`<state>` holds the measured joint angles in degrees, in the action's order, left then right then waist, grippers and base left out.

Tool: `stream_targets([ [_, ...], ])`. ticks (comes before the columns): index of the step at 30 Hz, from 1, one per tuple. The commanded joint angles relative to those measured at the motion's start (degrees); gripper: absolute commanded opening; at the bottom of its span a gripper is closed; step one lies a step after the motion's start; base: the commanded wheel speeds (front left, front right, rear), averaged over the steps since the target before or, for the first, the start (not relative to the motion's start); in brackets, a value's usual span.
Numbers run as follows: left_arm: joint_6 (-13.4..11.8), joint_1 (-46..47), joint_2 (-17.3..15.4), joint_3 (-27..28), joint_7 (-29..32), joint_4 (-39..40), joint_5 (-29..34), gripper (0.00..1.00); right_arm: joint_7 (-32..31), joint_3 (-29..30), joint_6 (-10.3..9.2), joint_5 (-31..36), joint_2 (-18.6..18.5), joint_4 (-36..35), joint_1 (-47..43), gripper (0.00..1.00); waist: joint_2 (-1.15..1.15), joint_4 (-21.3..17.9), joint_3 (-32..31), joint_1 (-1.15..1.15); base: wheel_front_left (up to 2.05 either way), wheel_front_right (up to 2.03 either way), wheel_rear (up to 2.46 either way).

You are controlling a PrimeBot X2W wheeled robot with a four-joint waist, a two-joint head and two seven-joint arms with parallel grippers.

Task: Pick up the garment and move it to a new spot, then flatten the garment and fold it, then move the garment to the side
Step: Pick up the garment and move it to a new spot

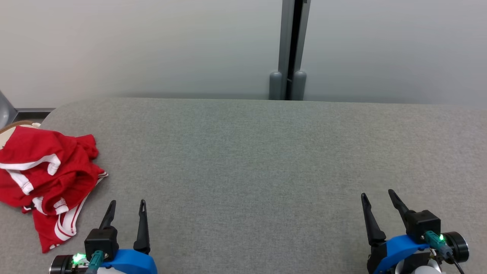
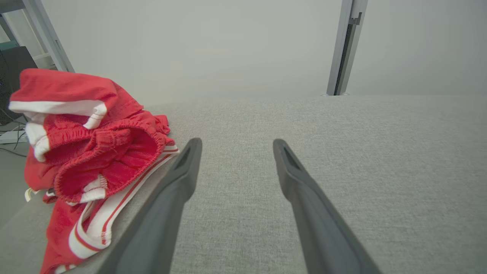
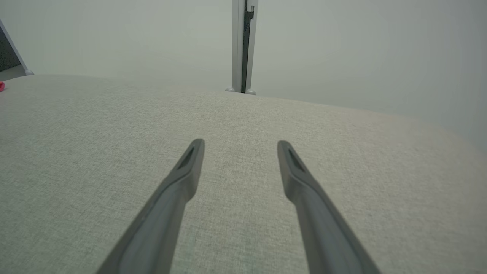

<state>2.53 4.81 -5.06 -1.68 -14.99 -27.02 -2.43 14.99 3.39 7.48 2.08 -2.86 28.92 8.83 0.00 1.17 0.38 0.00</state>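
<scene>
A crumpled red garment [image 1: 49, 179] with white stripes lies in a heap at the left end of the grey fabric table [image 1: 266, 160], partly over its edge. In the left wrist view the garment [image 2: 95, 152] sits just left of my fingers, its elastic waistband bunched up. My left gripper [image 1: 127, 203] stands open near the front edge, just right of the garment, with nothing between its fingers. At the front right my right gripper [image 1: 378, 194] is open and empty too, above bare fabric [image 3: 243, 182].
A pale wall runs behind the table, with a grey vertical post [image 1: 291, 49] at the back middle. The table's rounded left corner [image 1: 57, 108] is close to the garment. Dark equipment and cables [image 2: 11, 76] show off the table's left end.
</scene>
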Motion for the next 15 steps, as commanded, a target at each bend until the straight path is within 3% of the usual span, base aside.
stream_targets([
  [1, -0.09, 0.27, -0.02, 0.51, -0.28, -0.16, 0.05, 1.0, 0.28, -0.27, 0.02, 0.19, -0.11, 0.11, 0.66, 1.0, 0.0, 1.09, 0.45, 0.0, 0.0, 0.0, 0.0],
  [15, -0.24, 0.6, 0.24, 4.14, -0.29, -1.21, -0.78, 1.0, 0.26, -4.44, 0.02, -1.58, -0.09, 0.75, 1.75, 1.0, 0.0, 13.46, 2.61, 0.0, 0.0, 0.0, 0.0],
])
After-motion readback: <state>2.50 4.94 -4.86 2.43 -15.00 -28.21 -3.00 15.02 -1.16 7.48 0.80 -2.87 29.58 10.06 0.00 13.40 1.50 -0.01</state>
